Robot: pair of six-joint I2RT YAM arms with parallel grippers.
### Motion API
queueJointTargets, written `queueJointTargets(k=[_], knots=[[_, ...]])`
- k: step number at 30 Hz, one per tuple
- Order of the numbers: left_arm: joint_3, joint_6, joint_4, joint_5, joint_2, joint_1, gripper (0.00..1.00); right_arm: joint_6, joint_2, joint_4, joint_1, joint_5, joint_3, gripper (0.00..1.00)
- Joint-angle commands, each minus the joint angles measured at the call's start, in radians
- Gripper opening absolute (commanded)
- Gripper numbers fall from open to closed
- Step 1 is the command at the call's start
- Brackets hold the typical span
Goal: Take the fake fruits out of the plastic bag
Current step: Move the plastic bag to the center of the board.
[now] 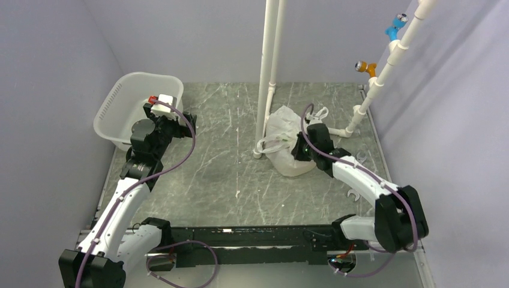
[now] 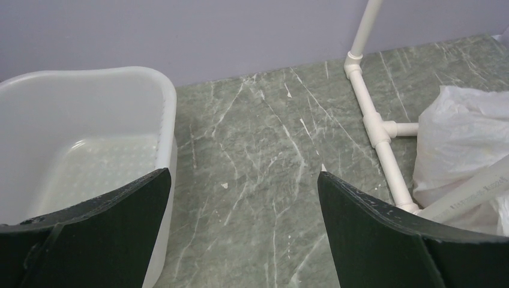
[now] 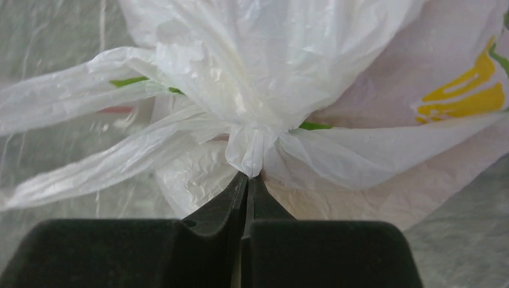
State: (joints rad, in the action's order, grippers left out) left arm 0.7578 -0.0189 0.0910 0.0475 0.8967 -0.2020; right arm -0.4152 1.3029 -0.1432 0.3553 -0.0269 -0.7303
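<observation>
The plastic bag [image 1: 287,144] lies crumpled on the green marbled table just right of the upright white pipe, its yellow citrus and green leaf print showing in the right wrist view. My right gripper [image 1: 299,149] is shut, pinching a gathered fold of the plastic bag [image 3: 270,60] at its tips [image 3: 247,177]. The fake fruits are hidden inside the bag. My left gripper [image 1: 170,111] hovers at the right rim of the white tub with its jaws wide open [image 2: 243,175] and nothing between them; the bag [image 2: 456,138] shows at the right edge of its view.
A white perforated tub [image 1: 129,96] [image 2: 72,102] stands at the back left. A white pipe frame [image 1: 267,72] [image 2: 375,126] rises from mid-table, with a slanted pipe [image 1: 390,57] at the right carrying orange and blue clips. Grey walls close in the sides.
</observation>
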Motion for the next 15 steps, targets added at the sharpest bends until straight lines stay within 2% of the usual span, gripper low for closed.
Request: queueJointTargets(k=[1, 9, 12, 15], knots=[[0.047, 0.007, 0.017, 0.002, -0.012, -0.004, 0.99, -0.056, -0.124, -0.074, 0.073, -0.049, 0.058, 0.01], [0.060, -0.013, -0.020, 0.032, -0.002, -0.013, 0.99, -0.151, -0.325, -0.056, 0.268, -0.160, 0.236, 0.03], [0.058, 0.004, -0.036, 0.015, 0.006, -0.064, 0.99, -0.164, -0.348, -0.042, 0.391, -0.135, 0.263, 0.03], [0.084, 0.077, -0.083, -0.040, 0.031, -0.160, 0.99, -0.206, -0.359, 0.048, 0.507, -0.128, 0.290, 0.05]])
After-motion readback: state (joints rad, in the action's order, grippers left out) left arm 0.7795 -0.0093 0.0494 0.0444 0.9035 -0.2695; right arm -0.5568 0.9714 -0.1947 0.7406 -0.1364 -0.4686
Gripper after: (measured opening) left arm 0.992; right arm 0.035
